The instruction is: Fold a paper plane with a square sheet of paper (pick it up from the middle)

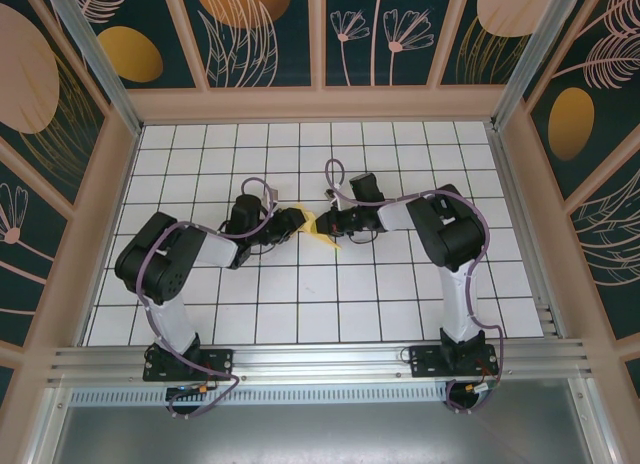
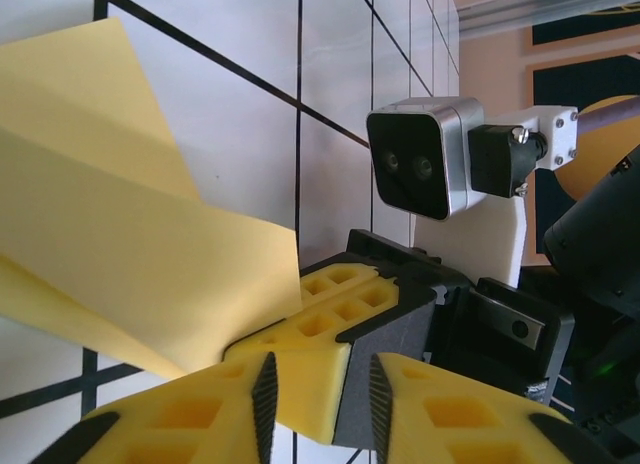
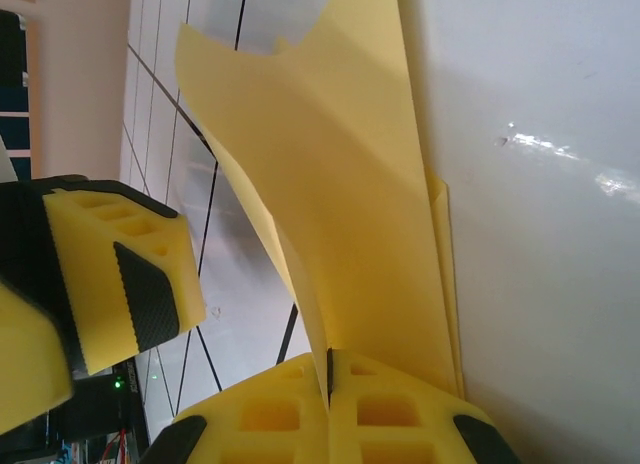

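Closest in its wrist view, the right end effector [image 3: 328, 384] has its pads pressed together on one end of the partly folded yellow paper sheet [image 3: 340, 204], whose crease runs straight away from the pinch. The sheet sits over the middle of the desk [image 1: 300, 304], between both arms. The left end effector [image 2: 322, 384] faces it from the opposite side, fingers spread, just beside that pinch, so the next grip is probably its own

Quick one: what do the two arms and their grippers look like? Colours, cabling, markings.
Left arm and right arm match: white links, bulky black joint housings, black base plates, loose purple cables. Left gripper and right gripper: yellow honeycomb fingers with black ribbed pads. Silver wrist camera on white bracket. No legible markings.
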Controlling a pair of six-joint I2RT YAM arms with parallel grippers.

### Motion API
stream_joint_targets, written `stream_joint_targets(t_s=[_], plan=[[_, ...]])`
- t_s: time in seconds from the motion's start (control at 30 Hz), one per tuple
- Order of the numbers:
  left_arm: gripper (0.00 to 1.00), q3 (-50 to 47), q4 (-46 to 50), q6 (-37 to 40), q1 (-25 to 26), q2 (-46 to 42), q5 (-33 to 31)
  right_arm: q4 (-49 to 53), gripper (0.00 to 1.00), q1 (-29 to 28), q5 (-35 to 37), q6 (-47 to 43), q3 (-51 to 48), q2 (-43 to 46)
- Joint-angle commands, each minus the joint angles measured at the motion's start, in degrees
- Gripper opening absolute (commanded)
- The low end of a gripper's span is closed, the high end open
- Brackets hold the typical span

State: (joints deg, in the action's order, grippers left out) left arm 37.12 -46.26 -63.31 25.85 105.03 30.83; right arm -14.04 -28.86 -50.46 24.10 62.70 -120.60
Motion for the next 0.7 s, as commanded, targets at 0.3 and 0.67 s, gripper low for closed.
stream_joint_targets(t_s=[0.3,0.67], plan=[[0.19,2.6,0.6,-0.9,0.6,3.1,-1.8,5.6,0.0,-0.5,4.6,-1.8,2.0,-3.1],[0.16,1.7,5.6,1.6,0.6,2.5,-6.0,8.2,0.0,-0.6,4.5,-2.1,3.7,-3.9]])
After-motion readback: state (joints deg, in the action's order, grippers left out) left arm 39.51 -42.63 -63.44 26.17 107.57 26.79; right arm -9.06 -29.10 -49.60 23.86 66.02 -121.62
